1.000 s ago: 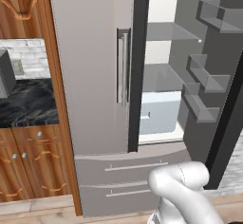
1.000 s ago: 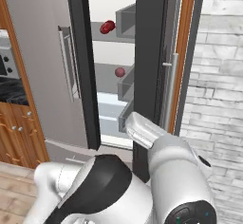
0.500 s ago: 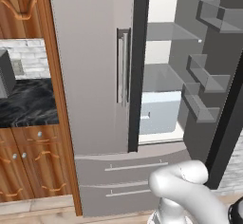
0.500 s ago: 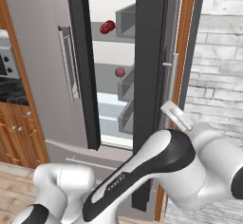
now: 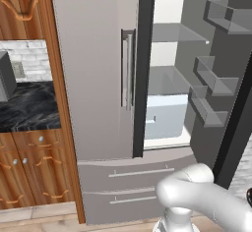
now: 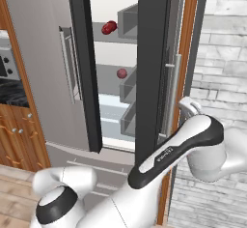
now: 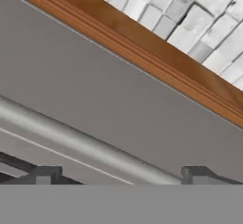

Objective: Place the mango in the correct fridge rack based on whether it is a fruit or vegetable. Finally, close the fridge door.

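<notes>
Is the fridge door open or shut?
Open. The right door of the fridge stands swung out, so shelves inside show.

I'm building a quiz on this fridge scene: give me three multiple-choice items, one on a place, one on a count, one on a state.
1. Where is the mango?
A. on a fridge shelf
B. on the counter
C. in the pincer

2. How many red items sit inside the fridge?
A. one
B. three
C. four

3. The right fridge door is:
A. shut
B. open
C. missing

Key: 1 A, it rests on the upper shelf in the right base view. 2 B, the mango and another red item beside it, and a round one on the shelf below. 3 B, it stands swung out, shelves exposed, with the open pincer by its handle.
</notes>
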Tool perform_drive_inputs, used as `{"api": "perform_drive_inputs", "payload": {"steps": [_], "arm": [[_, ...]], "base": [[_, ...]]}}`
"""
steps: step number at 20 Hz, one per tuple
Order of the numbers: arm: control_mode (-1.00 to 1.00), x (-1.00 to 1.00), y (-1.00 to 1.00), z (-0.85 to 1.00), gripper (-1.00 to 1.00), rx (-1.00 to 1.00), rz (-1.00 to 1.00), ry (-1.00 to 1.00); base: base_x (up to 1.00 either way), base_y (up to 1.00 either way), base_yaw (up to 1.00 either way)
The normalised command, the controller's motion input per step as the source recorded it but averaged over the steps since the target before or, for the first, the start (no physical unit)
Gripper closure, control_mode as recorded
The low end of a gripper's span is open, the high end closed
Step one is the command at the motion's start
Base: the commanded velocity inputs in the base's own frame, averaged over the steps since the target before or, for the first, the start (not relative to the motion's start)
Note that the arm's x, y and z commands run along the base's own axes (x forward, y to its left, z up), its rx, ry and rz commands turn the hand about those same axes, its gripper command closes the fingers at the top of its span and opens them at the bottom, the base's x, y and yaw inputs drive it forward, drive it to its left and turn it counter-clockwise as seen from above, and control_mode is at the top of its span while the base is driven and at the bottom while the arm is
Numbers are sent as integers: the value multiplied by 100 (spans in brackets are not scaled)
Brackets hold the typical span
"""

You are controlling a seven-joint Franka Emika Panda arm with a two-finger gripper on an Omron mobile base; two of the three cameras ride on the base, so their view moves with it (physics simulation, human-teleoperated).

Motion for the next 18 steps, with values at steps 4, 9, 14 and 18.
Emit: {"api": "perform_drive_inputs", "payload": {"steps": [4, 9, 14, 18], "arm": [[-100, 88, -12, -38, -100, 15, 15, 1], [-100, 62, 6, -25, -100, 12, 26, 3], [-100, 10, 51, -8, -100, 5, 36, 0], [-100, 0, 74, 1, -100, 0, 32, 0]], "base": [[0, 0, 0], [0, 0, 0], [0, 0, 0], [0, 0, 0]]}}
